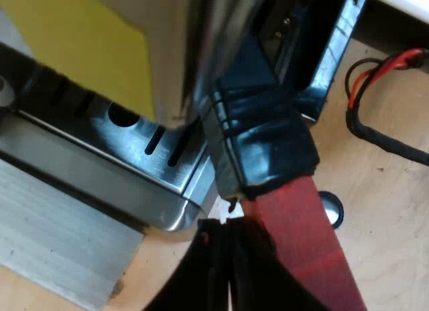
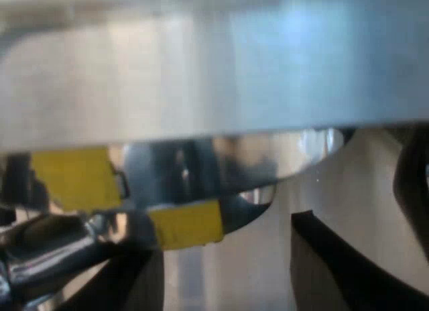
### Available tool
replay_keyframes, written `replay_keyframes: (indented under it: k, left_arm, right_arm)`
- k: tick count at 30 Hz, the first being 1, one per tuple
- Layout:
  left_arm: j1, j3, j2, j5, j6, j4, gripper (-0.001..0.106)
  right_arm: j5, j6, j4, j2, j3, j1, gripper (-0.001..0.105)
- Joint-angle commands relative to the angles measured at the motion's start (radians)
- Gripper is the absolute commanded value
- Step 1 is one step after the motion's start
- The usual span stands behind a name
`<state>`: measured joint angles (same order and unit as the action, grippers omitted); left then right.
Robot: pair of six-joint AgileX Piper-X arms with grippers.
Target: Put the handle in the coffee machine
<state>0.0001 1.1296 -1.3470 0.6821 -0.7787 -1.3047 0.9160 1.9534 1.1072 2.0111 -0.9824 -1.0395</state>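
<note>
**Clerk:** Item one, the handle?

**Checker:** Dark handle (image 1: 258,123), bound in black tape. Its far part went up under the front of the espresso machine (image 1: 194,36), passing the corner of the slotted drip tray (image 1: 134,147). Its red end (image 1: 301,237) pointed away from the machine, over the wooden table (image 1: 392,210). Whether it sat locked in place could not be told.

**Clerk:** Item two, left gripper?

**Checker:** Left gripper (image 1: 228,271): black fingers drawn together with only a thin seam between them, lying against the side of the red end. Nothing was seen between them.

**Clerk:** Item three, right gripper?

**Checker:** Right gripper (image 2: 221,284): fingers (image 2: 335,271) spread well apart and holding nothing, close under the espresso machine's metal body.

**Clerk:** Sundries?

**Checker:** One yellow patch (image 1: 87,49) on the machine's front. One small dark ring (image 1: 333,210) on the table just beside the red end. One flat grey plate (image 1: 47,230) below the drip tray.
</note>
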Motion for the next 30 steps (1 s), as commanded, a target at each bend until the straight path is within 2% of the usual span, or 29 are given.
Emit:
replay_keyframes:
  k: [1,3,13,16,23,28,30]
  left_arm:
    - [-0.055,-0.07,0.008,0.256,0.006,-0.229,0.001]
    - [-0.055,-0.089,0.008,0.265,0.006,-0.229,0.001]
    - [-0.055,-0.092,0.012,0.286,0.006,-0.229,0.001]
    - [-0.055,-0.092,0.012,0.314,0.002,-0.229,0.001]
    - [-0.055,-0.092,0.012,0.315,0.002,-0.208,0.001]
    - [-0.055,-0.092,0.012,0.316,-0.016,-0.166,0.001]
    - [-0.055,-0.092,0.012,0.316,-0.048,-0.143,0.001]
  right_arm:
    - [-0.075,0.049,0.016,-0.134,-0.051,-0.004,0.045]
    - [-0.134,0.049,0.006,-0.134,-0.051,-0.004,0.045]
    - [-0.158,0.049,-0.05,-0.155,-0.014,-0.004,0.045]
    - [-0.16,0.049,-0.053,-0.187,0.041,-0.004,0.045]
    - [-0.177,0.032,-0.061,-0.265,0.168,-0.024,0.045]
    - [-0.181,0.029,-0.136,-0.323,0.225,-0.048,0.045]
    - [-0.186,0.005,-0.172,-0.355,0.244,-0.06,0.045]
